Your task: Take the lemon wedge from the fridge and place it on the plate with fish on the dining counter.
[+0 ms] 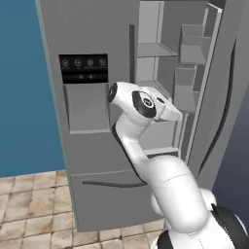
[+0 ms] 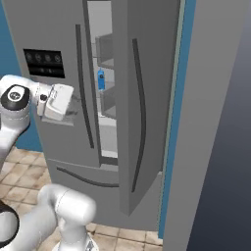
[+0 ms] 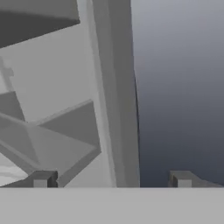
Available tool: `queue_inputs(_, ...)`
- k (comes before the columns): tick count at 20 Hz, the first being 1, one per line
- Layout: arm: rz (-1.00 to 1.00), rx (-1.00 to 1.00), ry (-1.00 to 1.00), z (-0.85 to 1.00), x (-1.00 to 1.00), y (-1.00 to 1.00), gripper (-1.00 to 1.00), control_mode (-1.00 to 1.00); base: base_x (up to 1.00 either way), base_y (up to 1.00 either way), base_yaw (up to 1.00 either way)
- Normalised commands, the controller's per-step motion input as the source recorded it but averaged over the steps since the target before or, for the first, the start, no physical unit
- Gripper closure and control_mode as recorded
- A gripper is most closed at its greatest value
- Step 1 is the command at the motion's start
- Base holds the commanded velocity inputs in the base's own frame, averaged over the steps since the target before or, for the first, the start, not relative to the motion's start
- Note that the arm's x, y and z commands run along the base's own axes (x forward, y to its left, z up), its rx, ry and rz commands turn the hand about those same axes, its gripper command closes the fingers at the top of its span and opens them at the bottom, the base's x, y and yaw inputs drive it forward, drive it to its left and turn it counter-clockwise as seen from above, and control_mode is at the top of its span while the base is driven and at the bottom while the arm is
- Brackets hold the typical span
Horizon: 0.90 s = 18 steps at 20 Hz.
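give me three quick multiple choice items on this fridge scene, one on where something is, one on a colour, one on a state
1. Where is the small bottle?
A. on a shelf inside the fridge
B. on the floor
C. in the gripper

2. What colour is the small bottle?
A. red
B. blue
C. green

3. How does the fridge's right door stand?
A. shut
B. taken off
C. swung open

Answers:
1 A, the right base view shows it upright on a shelf in the gap behind the open door.
2 B, it is bright blue against grey shelves.
3 C, both base views show shelves past the door's edge.
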Motion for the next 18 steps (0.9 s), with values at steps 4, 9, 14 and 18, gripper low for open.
queue_inputs(4, 0.00, 0.00, 0.17, -0.05, 0.99, -0.26, -1.00, -1.00, 0.00, 0.00, 0.00)
queue_inputs(9, 0.01, 0.00, 0.08, -0.20, 0.70, -0.49, -1.00, -1.00, 0.00, 0.00, 0.00)
queue_inputs(14, 0.00, 0.00, 0.05, -0.26, 0.65, -0.47, -1.00, -1.00, 0.00, 0.00, 0.00)
queue_inputs(18, 0.00, 0.00, 0.02, -0.21, 0.62, -0.42, -1.00, -1.00, 0.00, 0.00, 0.00)
